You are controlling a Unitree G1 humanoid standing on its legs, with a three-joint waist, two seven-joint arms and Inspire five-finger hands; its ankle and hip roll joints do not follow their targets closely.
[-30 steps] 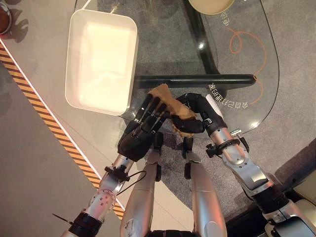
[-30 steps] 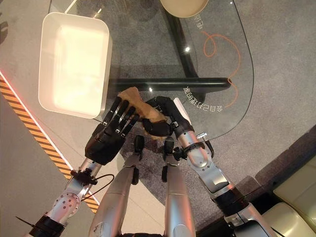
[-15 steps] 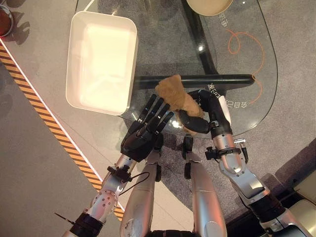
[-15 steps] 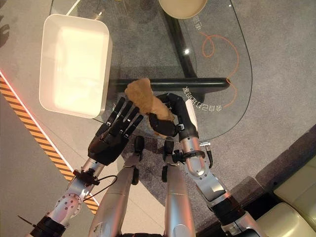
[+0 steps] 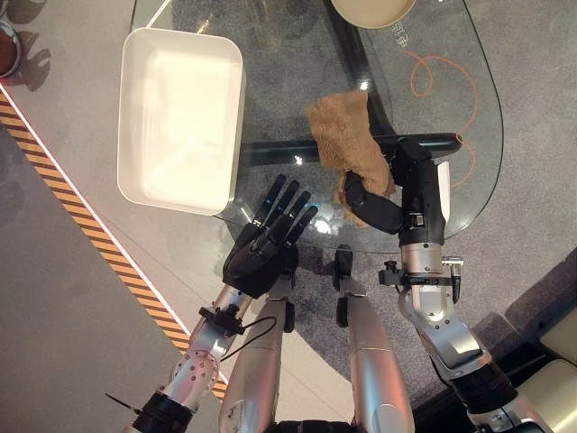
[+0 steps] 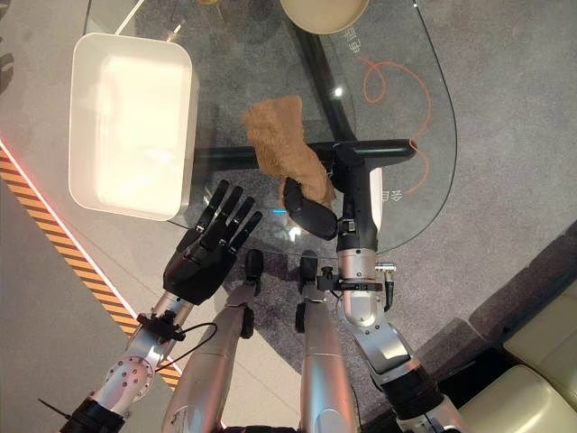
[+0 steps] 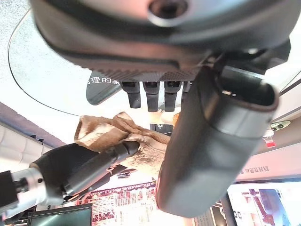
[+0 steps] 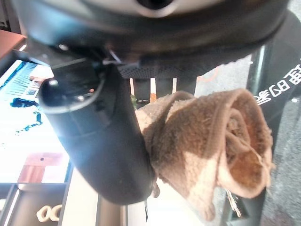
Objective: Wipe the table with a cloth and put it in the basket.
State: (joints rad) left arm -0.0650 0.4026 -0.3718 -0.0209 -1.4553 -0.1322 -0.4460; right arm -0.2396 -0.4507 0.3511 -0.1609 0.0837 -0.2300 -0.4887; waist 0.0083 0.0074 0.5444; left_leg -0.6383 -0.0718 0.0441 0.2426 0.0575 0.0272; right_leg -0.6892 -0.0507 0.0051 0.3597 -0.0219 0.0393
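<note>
The right hand [image 5: 397, 194] is pinching the brown cloth [image 5: 347, 140] and lifting it above the glass tabletop [image 5: 297, 81], the left hand [image 5: 266, 244] hovering open-fingered; the white basket [image 5: 180, 117] is waiting next.

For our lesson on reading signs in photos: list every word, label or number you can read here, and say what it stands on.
Orange characters on the glass table, at its far edge: too small to read.
Pale characters on the table beside the right hand: partly covered, unreadable.
Red print on a screen in the left wrist view: blurred, unreadable.
</note>
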